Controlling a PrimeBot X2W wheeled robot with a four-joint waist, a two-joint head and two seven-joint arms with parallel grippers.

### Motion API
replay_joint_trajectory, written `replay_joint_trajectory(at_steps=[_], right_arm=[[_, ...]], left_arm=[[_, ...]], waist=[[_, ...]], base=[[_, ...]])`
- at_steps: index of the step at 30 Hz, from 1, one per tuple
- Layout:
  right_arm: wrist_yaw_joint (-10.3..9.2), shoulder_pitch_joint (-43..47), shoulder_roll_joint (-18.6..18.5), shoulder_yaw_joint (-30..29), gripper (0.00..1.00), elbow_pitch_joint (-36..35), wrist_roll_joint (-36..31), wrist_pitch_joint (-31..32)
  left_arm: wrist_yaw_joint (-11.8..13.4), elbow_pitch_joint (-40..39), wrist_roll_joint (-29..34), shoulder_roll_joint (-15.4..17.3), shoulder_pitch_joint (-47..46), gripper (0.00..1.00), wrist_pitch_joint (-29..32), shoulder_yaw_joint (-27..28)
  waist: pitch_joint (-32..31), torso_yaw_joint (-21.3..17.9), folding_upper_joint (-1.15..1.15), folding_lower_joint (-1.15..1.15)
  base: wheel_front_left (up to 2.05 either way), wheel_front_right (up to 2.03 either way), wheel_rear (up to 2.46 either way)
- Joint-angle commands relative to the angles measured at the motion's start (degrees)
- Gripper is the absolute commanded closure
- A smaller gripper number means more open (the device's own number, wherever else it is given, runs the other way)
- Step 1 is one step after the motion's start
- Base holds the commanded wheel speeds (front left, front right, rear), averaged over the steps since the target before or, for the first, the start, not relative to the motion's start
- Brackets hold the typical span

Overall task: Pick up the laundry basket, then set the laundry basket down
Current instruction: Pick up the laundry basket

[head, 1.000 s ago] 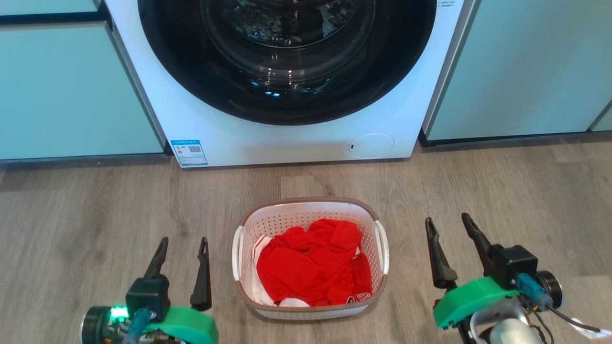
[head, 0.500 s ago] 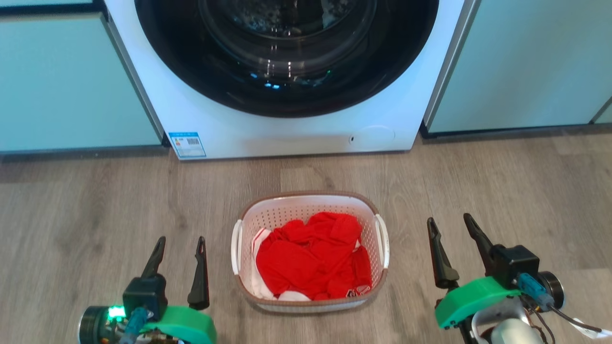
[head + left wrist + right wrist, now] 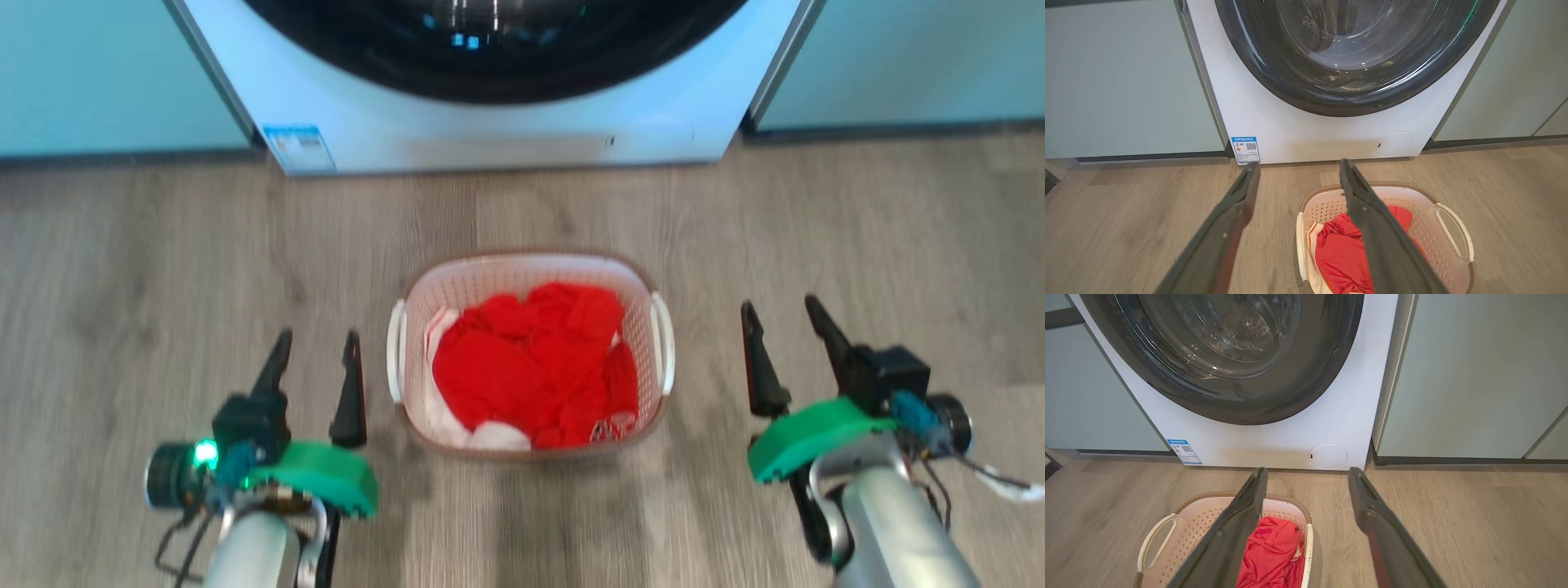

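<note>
White perforated plastic basket (image 3: 490, 282), judged light and stiff with soft red clothes (image 3: 522, 367) inside, is shown on the floor (image 3: 163, 269) before the washer (image 3: 490, 139), flanked by left hand (image 3: 318, 335) and right hand (image 3: 780, 304), both spread and empty, the side handles (image 3: 395, 351) being judged the best grip.

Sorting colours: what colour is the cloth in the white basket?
Mostly red crumpled cloth; head view shows best.

The white, perforated, brown-rimmed laundry basket (image 3: 482, 286) holds red cloth (image 3: 522, 371).
</note>
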Motion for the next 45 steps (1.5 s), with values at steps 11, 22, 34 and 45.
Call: replay_joint_trajectory(at_steps=[11,22,34,45], right_arm=[[-0.08,-14.7,-0.53,-0.77,0.0,6.02,-1.33,-0.77],[-0.08,-23.74,-0.53,-1.69,0.0,15.25,-1.05,-0.77],[-0.08,-28.35,-0.53,-1.59,0.0,21.38,-0.96,-0.77],[-0.08,-31.02,-0.53,-0.29,0.0,23.94,0.1,-0.77]], left_arm=[[-0.12,7.92,-2.28,-0.09,-15.9,0.0,-0.55,0.46],[-0.74,18.52,-5.29,-0.09,-27.75,0.0,-0.55,-2.63],[-0.86,27.76,-9.55,-0.09,-35.38,0.0,-0.55,-9.07],[-0.9,36.23,-12.25,-0.09,-41.15,0.0,-0.55,-11.83]], waist=[[19.59,1.02,0.0,-0.01],[30.42,2.28,0.0,-0.01],[37.39,4.03,0.0,-0.01],[41.61,4.59,0.0,-0.01]], base=[[0.0,0.0,0.0],[0.0,0.0,0.0],[0.0,0.0,0.0],[0.0,0.0,0.0]])
